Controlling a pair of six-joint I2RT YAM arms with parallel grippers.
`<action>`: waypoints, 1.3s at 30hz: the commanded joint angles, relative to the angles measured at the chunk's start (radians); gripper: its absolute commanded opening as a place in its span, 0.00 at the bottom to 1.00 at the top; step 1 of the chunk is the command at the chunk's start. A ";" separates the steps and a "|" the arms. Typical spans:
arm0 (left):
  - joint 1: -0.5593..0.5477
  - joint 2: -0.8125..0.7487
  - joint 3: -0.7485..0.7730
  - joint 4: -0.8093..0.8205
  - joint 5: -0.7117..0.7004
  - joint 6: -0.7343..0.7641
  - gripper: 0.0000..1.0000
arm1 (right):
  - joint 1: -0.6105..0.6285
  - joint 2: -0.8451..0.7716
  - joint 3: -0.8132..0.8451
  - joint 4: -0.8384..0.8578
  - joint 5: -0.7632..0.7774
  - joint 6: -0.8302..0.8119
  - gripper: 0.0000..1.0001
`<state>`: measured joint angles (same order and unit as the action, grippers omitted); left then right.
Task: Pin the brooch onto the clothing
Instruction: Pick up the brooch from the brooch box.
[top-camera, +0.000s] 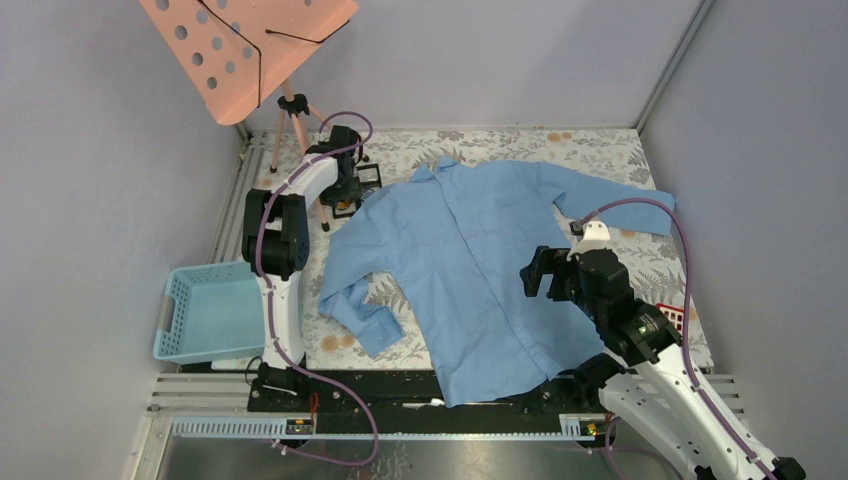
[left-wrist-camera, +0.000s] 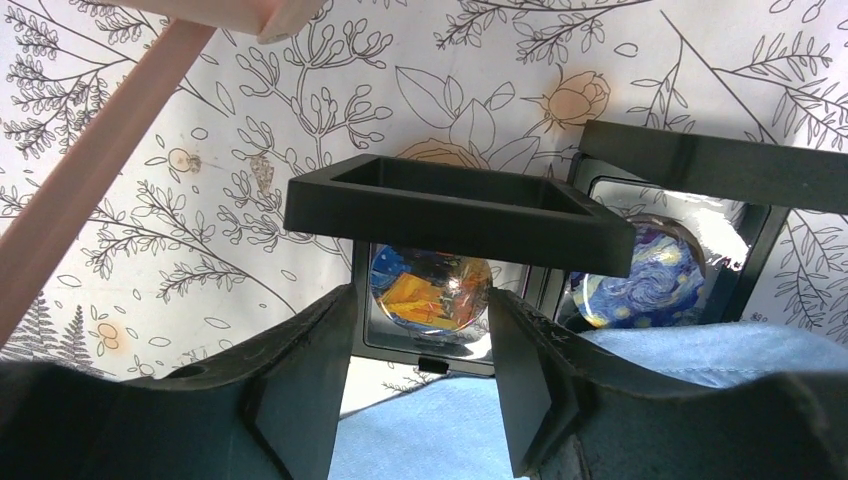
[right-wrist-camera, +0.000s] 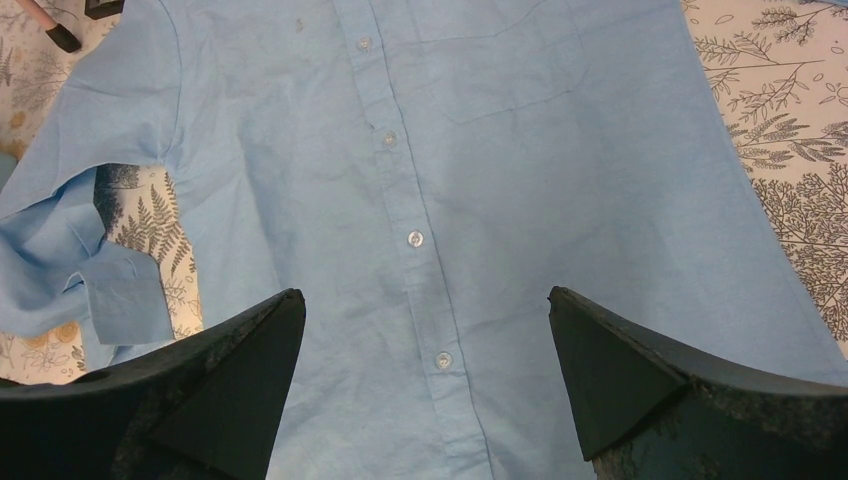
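shirt (top-camera: 470, 260): lies flat and buttoned, front up, across the floral-covered bench (top-camera: 610, 150), collar toward the far side, hem at the near edge. brooch (left-wrist-camera: 430, 288): round, orange and blue, seated in a black case (left-wrist-camera: 450, 205) with its lid raised, just beside the shirt's shoulder. a second brooch (left-wrist-camera: 640, 280), blue, sits in the adjoining case. left gripper (left-wrist-camera: 420, 300): jaws part-way apart, the orange brooch showing between them; contact with the case cannot be told. right gripper (right-wrist-camera: 425, 295): jaws at full spread, holding nothing, above the button placket (right-wrist-camera: 410, 238). basket (top-camera: 205, 315): at the left bench edge.
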<state>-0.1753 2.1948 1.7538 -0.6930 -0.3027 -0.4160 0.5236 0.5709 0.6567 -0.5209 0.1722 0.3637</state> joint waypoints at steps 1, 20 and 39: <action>0.013 0.013 0.047 -0.001 0.025 -0.007 0.57 | 0.006 -0.011 -0.006 0.003 0.015 0.007 1.00; 0.030 0.046 0.074 -0.011 0.066 -0.026 0.56 | 0.006 -0.021 -0.016 -0.006 0.017 0.010 1.00; 0.032 -0.052 0.016 0.023 0.099 -0.043 0.47 | 0.007 -0.026 -0.017 -0.009 0.022 0.013 1.00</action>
<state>-0.1535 2.2253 1.7805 -0.7029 -0.2256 -0.4404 0.5236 0.5507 0.6411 -0.5346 0.1734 0.3672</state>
